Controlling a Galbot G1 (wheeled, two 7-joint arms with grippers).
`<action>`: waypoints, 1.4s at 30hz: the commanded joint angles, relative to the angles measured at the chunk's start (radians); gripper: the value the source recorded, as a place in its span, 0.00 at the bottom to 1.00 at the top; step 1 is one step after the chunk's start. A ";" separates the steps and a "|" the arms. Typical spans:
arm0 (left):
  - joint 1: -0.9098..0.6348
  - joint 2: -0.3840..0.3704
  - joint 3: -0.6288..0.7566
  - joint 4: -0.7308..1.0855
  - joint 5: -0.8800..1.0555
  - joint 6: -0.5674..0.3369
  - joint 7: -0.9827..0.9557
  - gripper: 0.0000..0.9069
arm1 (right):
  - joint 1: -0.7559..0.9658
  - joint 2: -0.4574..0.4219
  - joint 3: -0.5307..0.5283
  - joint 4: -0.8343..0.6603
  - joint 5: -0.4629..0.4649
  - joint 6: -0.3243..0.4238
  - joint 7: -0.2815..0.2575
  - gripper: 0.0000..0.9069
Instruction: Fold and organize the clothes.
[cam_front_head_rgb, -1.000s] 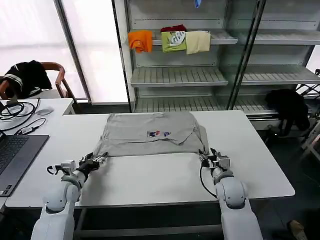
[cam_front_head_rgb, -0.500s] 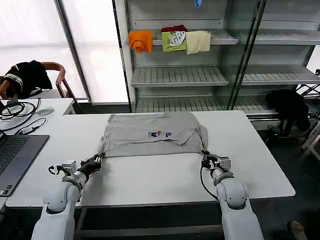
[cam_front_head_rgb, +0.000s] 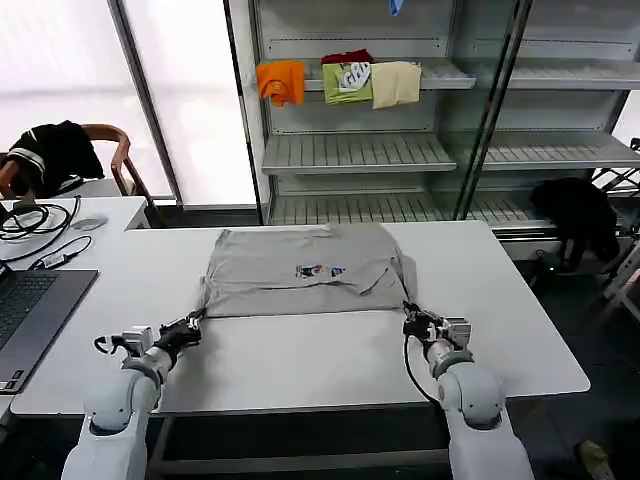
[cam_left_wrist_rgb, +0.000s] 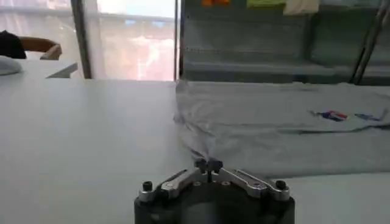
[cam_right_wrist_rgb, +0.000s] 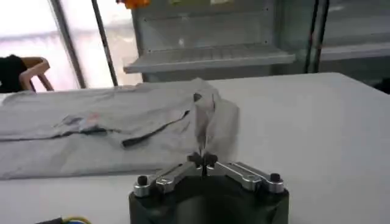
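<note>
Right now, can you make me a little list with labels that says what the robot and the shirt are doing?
shirt: grey shirt lying mostly flat on the white table, small coloured print facing up
left gripper: at the shirt's near left corner, jaws shut on the cloth
right gripper: at the near right corner, jaws shut on the cloth
shelf behind: orange, green and cream folded clothes
</note>
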 joint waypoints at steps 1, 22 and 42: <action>0.241 0.016 -0.104 -0.237 -0.072 0.017 -0.005 0.00 | -0.164 0.008 -0.011 0.196 0.084 0.000 0.038 0.00; 0.575 -0.135 -0.213 -0.562 -0.190 0.019 -0.217 0.84 | -0.478 -0.035 -0.044 0.406 -0.012 0.002 0.071 0.91; 0.261 -0.093 -0.158 -0.495 -0.147 0.008 -0.182 1.00 | -0.164 0.050 -0.058 0.371 -0.171 0.004 0.055 1.00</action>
